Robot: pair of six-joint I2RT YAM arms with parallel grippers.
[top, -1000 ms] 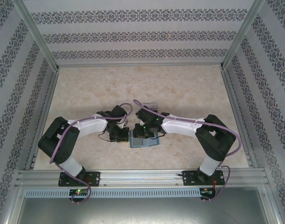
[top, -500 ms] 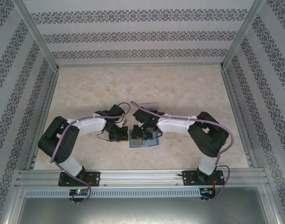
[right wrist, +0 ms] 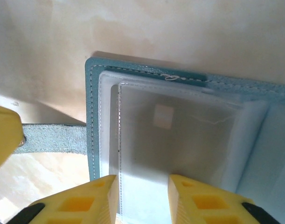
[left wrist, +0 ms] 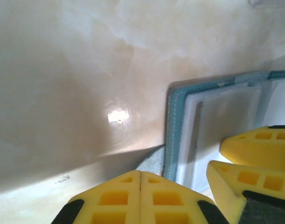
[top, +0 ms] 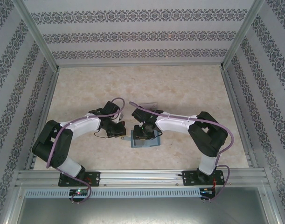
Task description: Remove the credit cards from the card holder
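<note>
The teal card holder [top: 147,141] lies open on the table between the two arms. In the right wrist view its left half [right wrist: 92,116] shows a clear pocket with a greyish credit card [right wrist: 184,140] inside, a pale chip square on it. My right gripper [right wrist: 143,189] hovers open right over that pocket, one fingertip by the stitched edge, the other over the card. The holder's grey tab [right wrist: 53,132] runs left to my left gripper [left wrist: 140,173], which is shut, its tips against the tab [left wrist: 154,162]; nothing shows between the pads.
A clear plastic tray [top: 148,105] stands just behind the card holder. The marble-patterned table [top: 189,88] stretches bare toward the patterned walls. The right gripper's yellow fingers [left wrist: 254,151] sit close beside my left gripper.
The right gripper's jaws have spread wider over the holder's pocket. The left arm's elbow has swung down and left while its gripper stayed shut at the tab.
</note>
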